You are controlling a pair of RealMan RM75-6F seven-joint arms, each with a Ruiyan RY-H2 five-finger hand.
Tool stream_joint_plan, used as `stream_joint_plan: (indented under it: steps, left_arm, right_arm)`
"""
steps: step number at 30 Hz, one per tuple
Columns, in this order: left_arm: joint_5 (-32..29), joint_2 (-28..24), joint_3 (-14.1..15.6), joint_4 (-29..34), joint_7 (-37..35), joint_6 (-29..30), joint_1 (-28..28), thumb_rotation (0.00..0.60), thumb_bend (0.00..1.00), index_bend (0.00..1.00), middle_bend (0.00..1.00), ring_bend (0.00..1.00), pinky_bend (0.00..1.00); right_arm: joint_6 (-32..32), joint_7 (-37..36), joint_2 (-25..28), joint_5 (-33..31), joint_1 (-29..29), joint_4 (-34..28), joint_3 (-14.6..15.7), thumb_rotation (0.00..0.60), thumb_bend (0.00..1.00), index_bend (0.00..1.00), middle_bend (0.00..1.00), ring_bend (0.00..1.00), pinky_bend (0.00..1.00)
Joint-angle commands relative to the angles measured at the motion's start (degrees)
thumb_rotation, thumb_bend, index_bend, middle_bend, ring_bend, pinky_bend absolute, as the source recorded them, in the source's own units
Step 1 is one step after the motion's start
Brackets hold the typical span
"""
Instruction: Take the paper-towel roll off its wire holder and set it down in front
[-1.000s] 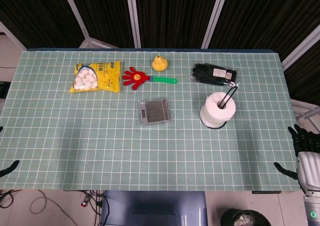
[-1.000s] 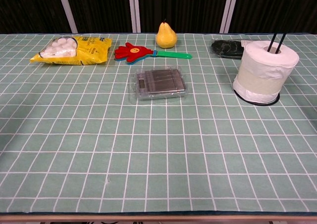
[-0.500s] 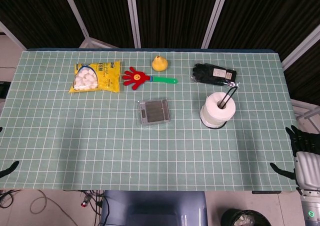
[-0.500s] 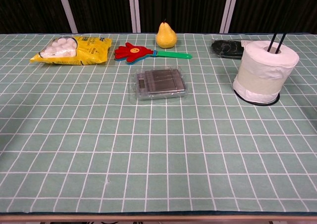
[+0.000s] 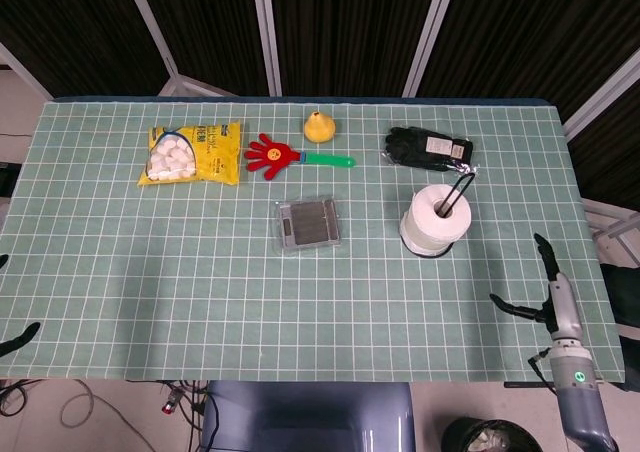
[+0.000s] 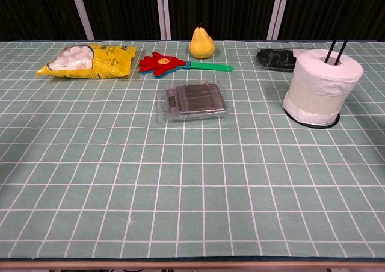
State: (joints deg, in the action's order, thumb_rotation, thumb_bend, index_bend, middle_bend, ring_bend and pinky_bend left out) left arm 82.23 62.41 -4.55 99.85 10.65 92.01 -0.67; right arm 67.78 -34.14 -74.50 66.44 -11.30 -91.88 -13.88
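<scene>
Head view showed the right hand (image 5: 553, 302), fingers spread and empty, newly moved inward over the surface (image 5: 300, 292) edge at five o'clock of the roll (image 5: 434, 220), which sat untouched on its holder (image 5: 462, 186); reach beginning.

Bare table (image 5: 300, 312) before the paper-towel roll (image 5: 434, 221) — black gloves (image 5: 429, 148) just behind it.

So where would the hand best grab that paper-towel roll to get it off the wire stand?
Probably around the paper-towel roll's round side wall, coming in from the right, where the right hand hovers with fingers apart. The roll stands upright with the wire holder's two rods sticking out of its core, so it would likely have to be lifted straight up.
</scene>
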Motion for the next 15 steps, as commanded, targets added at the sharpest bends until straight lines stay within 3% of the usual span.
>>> stream_joint_plan:
  steps: [1, 7, 15]
  left_arm:
    - [-0.05, 0.1, 0.03, -0.02, 0.24, -0.11, 0.05, 0.6, 0.1, 0.12, 0.0, 0.0, 0.0]
    - [-0.26, 0.56, 0.1, -0.1, 1.41, -0.55, 0.3, 0.6, 0.1, 0.12, 0.0, 0.0, 0.0]
    - [-0.62, 0.98, 0.0, -0.19, 2.29, -0.65, 0.42, 0.6, 0.1, 0.12, 0.0, 0.0, 0.0]
  right_arm:
    - [-6.44, -1.99, -5.19, -6.99, -3.84, 5.55, -3.31, 0.6, 0.0, 0.0, 0.0, 0.0, 0.0]
    - [-10.32, -2.34, -10.73, -11.76, -6.1, 11.21, -4.77, 0.6, 0.0, 0.0, 0.0, 0.0, 0.0]
    - [-12.09, -2.04, -15.75, -12.19, -9.43, 16.72, -7.11, 0.6, 0.0, 0.0, 0.0, 0.0, 0.0]
